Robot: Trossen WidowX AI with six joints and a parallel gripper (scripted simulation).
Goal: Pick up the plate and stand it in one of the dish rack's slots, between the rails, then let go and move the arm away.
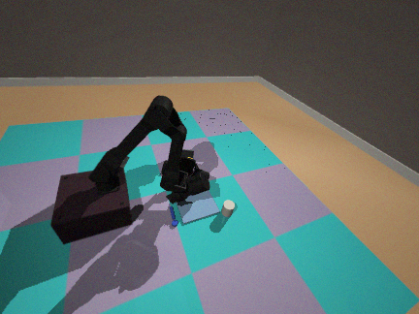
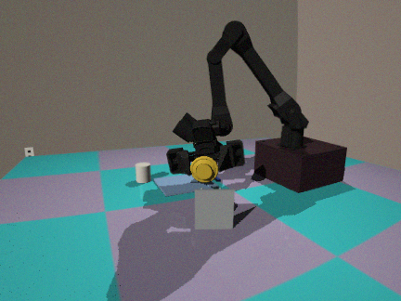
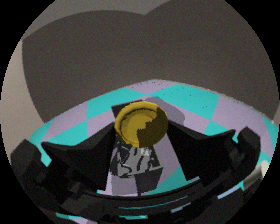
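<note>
We see the gripper (image 2: 204,167) clenched on the yellow plate (image 2: 204,168), which stands on edge with its face turned outward, low over the dish rack by the pale blue mat (image 2: 174,185). The dish rack (image 3: 133,162) shows in the wrist view, just below the plate; we cannot tell whether they touch. A white cylinder (image 2: 143,172) stands beside the mat, the dish rack (image 2: 213,209) nearer the front.

One plate (image 2: 205,168), one cup (image 2: 143,172), one mat (image 1: 199,209), one pen (image 1: 173,217), one dish rack.
</note>
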